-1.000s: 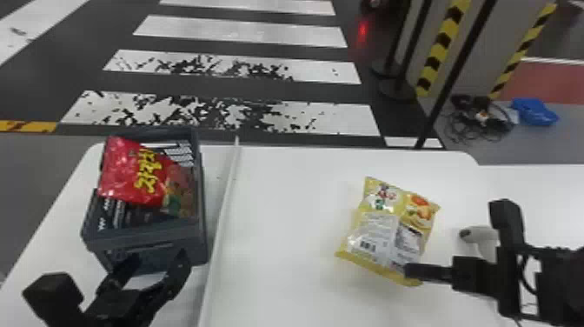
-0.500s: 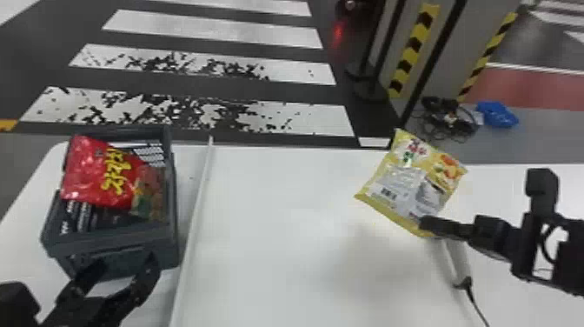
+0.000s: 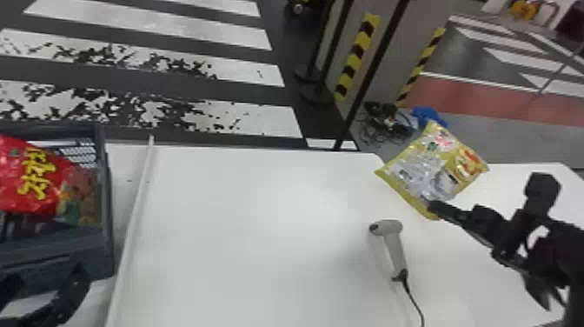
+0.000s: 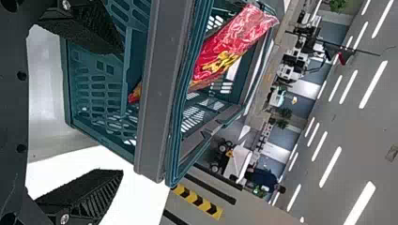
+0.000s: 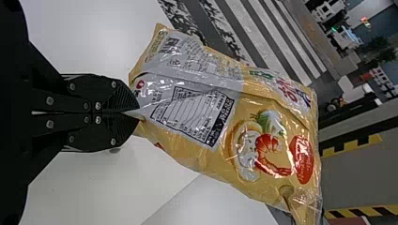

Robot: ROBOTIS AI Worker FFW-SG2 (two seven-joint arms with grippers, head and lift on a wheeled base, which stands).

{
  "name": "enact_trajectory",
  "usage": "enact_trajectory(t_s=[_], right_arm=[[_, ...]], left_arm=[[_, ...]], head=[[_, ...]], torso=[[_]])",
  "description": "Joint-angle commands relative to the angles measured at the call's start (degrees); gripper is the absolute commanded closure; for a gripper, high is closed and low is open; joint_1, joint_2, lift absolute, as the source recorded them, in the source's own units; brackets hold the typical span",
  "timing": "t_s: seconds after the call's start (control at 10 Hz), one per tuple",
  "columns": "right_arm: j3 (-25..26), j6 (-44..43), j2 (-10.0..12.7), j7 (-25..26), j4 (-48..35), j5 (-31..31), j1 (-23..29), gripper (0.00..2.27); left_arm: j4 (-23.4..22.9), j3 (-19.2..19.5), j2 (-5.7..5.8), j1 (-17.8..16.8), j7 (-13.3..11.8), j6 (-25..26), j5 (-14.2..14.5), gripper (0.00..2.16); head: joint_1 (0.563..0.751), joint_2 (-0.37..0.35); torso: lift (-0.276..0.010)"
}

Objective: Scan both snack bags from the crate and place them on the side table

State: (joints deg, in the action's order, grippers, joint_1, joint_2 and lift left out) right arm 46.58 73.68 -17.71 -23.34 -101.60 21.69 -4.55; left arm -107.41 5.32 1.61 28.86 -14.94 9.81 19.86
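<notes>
Red bag [image 3: 17,195], apparently aslant, in grey crate [image 3: 106,217]; left claw [image 3: 45,278] spread; right claw [image 3: 434,208] tight on yellow bag [image 3: 428,167].

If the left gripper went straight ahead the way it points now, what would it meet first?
Most likely the near side of the crate, which lies ahead of the left gripper; the remaining gap is hard to judge.

Blk cables [image 3: 386,125] on flr [image 3: 521,141] nr blue item [image 3: 428,115]; blk/ylw tape [image 3: 357,56] nearby.
</notes>
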Motion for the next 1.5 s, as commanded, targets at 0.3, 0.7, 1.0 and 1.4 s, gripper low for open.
enact_trajectory(t_s=[0.3,0.7,1.0,1.4], right_arm=[[4.0,-20.3,-3.7,6.6,16.3,-2.8,-1.7,2.26],[2.5,-37.3,-6.8,11.1,32.4,-4.0,-4.5,2.26],[0.4,-43.1,-9.4,12.5,41.8,-4.5,-6.5,2.26],[-0.8,-47.0,-9.9,13.6,45.4,-5.3,-7.5,1.47]], left_arm=[[1.1,0.1,-0.11,-0.5,0.0,0.0,0.0,0.08],[1.6,0.0,-0.11,-0.7,0.0,0.0,0.0,0.08],[2.1,0.0,0.06,-1.1,-0.1,0.0,0.1,0.08],[2.5,0.0,0.24,-1.3,-0.1,-0.2,0.7,0.08]], head=[[0.695,-0.350],[0.695,-0.350],[0.695,-0.350],[0.695,-0.350]], torso=[[-0.095],[-0.095],[-0.095],[-0.095]])
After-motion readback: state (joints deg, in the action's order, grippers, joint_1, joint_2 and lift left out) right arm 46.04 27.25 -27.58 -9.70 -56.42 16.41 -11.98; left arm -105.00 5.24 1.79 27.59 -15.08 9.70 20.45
